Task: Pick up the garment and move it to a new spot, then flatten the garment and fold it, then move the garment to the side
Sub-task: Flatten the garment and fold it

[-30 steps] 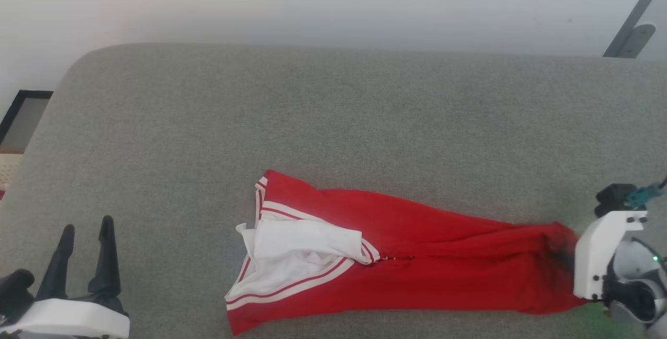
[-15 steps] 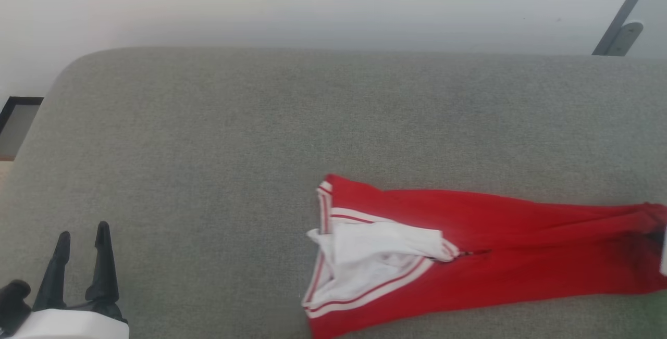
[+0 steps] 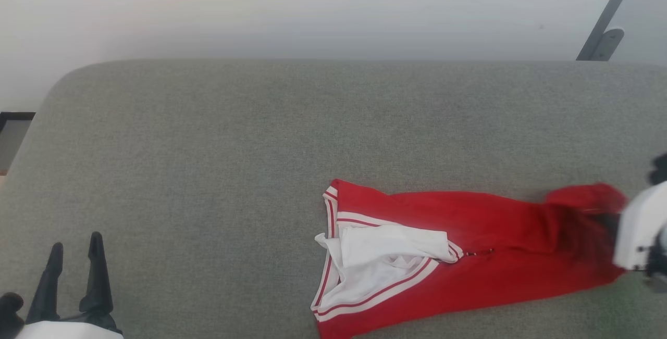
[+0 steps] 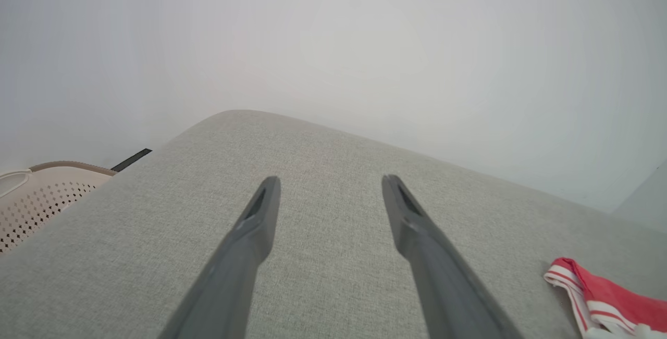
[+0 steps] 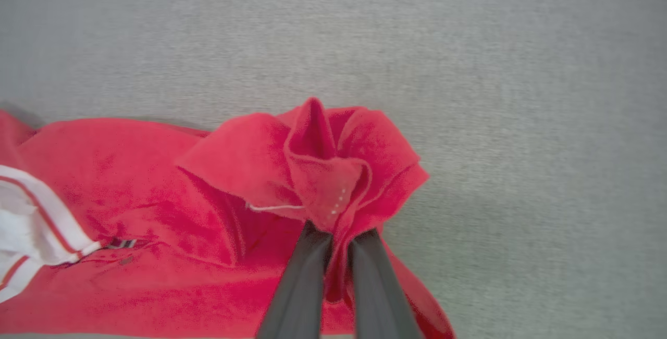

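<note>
**Right claw pinching 1 end of the red jersey, left claw idle**

The garment (image 3: 469, 245) lies stretched out on the lower right part of the grey padded surface (image 3: 208, 146), running roughly left to right in the head view. Its left end shows a white sleeve (image 3: 391, 242) folded over the red body, with white and red striped trim curving around it. No lettering is visible from this side.

The right gripper (image 5: 338, 235) is clamped on the far right end of the fabric. In the right wrist view its 2 dark fingers sit close together with a wad of red cloth squeezed between them, and the cloth puffs up into a crumpled bunch just past the tips. That end looks raised a little off the surface, while the rest lies flat.

The left gripper (image 3: 75, 241) sits at the lower left, well apart from the garment, its fingers spread wide with nothing between them. In the left wrist view a beige perforated basket (image 4: 41, 193) peeks in beside the padded surface, and the striped edge of the jersey shows at the lower right.
</note>
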You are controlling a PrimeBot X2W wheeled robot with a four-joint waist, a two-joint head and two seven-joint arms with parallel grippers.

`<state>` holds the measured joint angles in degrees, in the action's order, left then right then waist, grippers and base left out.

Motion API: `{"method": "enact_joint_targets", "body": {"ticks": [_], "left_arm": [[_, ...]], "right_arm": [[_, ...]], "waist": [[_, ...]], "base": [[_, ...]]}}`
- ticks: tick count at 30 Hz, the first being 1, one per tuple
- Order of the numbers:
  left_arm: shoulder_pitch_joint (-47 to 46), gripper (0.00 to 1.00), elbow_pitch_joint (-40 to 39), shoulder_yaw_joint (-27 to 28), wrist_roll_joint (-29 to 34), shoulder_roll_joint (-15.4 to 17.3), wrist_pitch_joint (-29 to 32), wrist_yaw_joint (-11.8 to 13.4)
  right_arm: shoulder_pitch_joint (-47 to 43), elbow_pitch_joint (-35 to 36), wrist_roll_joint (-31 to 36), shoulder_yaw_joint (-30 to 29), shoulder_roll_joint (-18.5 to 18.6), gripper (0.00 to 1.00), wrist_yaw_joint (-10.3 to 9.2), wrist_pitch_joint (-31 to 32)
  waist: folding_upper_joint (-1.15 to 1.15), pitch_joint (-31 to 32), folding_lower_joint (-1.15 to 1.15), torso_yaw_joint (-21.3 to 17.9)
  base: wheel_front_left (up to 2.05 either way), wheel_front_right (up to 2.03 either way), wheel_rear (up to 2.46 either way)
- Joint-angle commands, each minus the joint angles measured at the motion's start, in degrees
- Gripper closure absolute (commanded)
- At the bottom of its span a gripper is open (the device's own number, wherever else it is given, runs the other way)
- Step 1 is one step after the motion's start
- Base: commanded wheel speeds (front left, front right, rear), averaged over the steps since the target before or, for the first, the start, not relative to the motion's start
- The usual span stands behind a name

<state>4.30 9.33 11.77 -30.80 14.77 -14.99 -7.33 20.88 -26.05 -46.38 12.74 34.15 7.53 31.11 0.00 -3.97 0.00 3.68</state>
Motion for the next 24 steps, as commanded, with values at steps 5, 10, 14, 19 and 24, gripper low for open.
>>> {"method": "enact_joint_targets", "body": {"ticks": [5, 10, 14, 19, 24], "left_arm": [[0.61, 0.00, -0.47, -0.10, 0.64, -0.19, -0.23, -0.15], [0.13, 0.00, 0.04, -1.39, 0.84, -0.12, -0.23, -0.15], [-0.61, 0.00, 0.50, -2.79, 0.79, 0.22, -0.23, -0.15], [-1.54, 0.00, 1.11, -4.78, 0.67, 0.45, -0.23, -0.15], [-2.54, 0.00, 1.60, -6.60, 0.21, 0.76, -0.22, -0.15]], "right_arm": [[-2.93, 8.87, -1.25, 2.45, -2.66, 1.00, -0.08, 1.44], [-3.94, 14.27, -0.95, 6.71, -6.86, 1.00, -0.07, 1.94], [-3.23, 14.80, 0.14, 10.38, -10.70, 1.00, -0.06, 1.21], [-1.30, 12.70, 1.84, 14.67, -14.23, 1.00, -0.06, -0.23], [1.26, 9.13, 2.89, 18.01, -17.36, 1.00, -0.06, -2.55]], "waist": [[0.00, 0.42, 0.00, 0.16], [0.00, 1.11, 0.00, 1.09], [0.00, 1.67, 0.00, 2.31], [0.00, 2.09, 0.00, 4.22], [0.00, 2.44, 0.00, 6.21]], "base": [[0.00, 0.00, 0.00], [0.00, 0.00, 0.00], [0.00, 0.00, 0.00], [0.00, 0.00, 0.00], [0.00, 0.00, 0.00]]}}
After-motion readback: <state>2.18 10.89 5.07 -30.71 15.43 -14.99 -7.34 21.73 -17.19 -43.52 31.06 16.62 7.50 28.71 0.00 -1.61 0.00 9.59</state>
